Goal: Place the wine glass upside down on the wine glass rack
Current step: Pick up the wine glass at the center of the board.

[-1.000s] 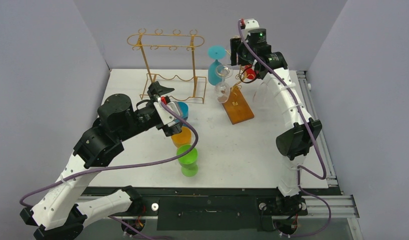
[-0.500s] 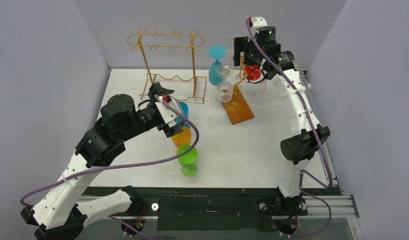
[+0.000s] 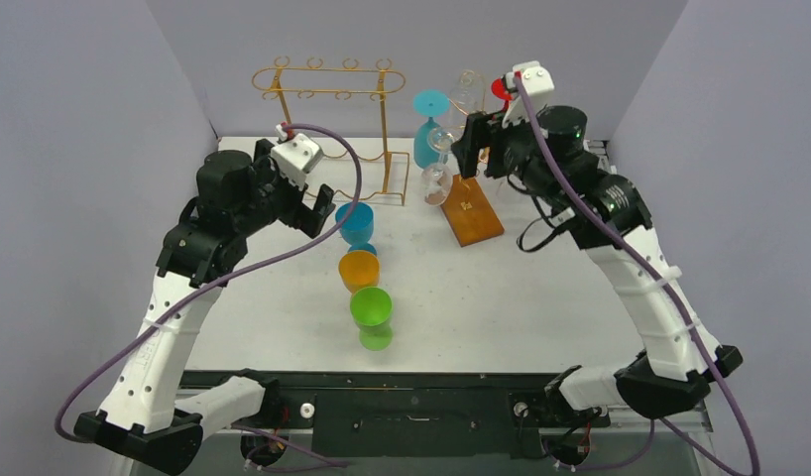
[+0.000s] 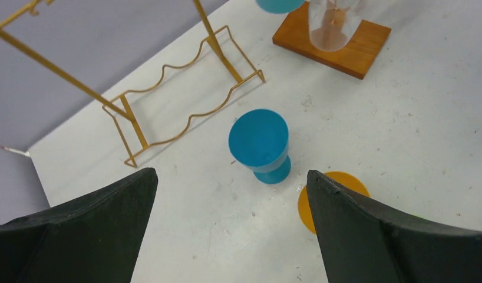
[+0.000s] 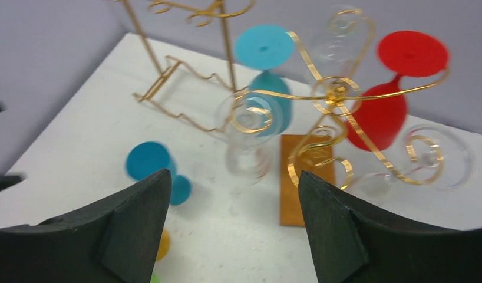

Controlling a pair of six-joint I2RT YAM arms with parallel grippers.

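Observation:
A gold spiral wine glass rack [image 3: 461,164] on a wooden base [image 3: 473,210] stands at the back middle. It holds an upside-down teal glass [image 3: 429,129], a red glass [image 5: 392,100] and clear glasses [image 5: 247,141]. Blue [image 3: 357,223], orange [image 3: 360,268] and green [image 3: 372,309] glasses stand upright in a row on the table. My left gripper [image 3: 320,213] is open and empty, raised left of the blue glass [image 4: 259,144]. My right gripper [image 3: 465,157] is open and empty, next to the rack [image 5: 333,94].
A tall gold wire frame rack [image 3: 327,119] stands at the back left, and its foot shows in the left wrist view [image 4: 180,106]. The white table [image 3: 540,297] ends at grey walls on three sides.
My left arm has lowered and drawn back to the left, uncovering the blue and orange glasses. My right arm has risen and swung out, with its gripper still by the rack.

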